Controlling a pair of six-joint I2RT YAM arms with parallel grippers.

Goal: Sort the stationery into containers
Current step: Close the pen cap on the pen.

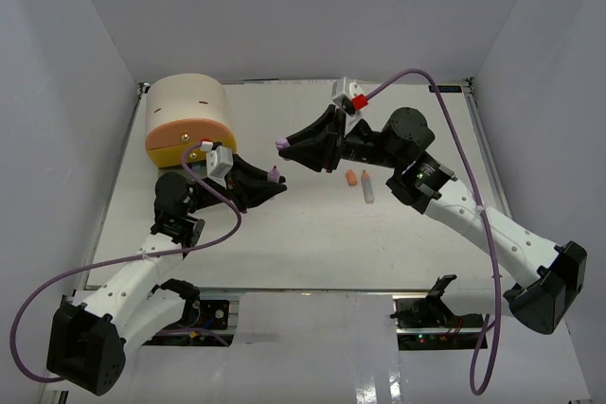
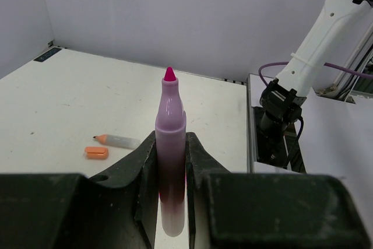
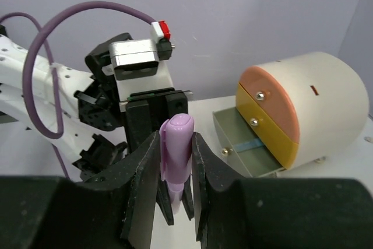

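Bright, even light comes from above; the tabletop (image 1: 312, 253) has soft shadows, and my left gripper (image 2: 171, 144) looks slightly blurred up close.

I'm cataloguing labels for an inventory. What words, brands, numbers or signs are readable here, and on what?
No text here can be read.
On the dark sticker at the table's far corner: too small to read.
On the cabinet, a red mark: plain dash, no letters.
On the purple marker and purple cap: no print visible.
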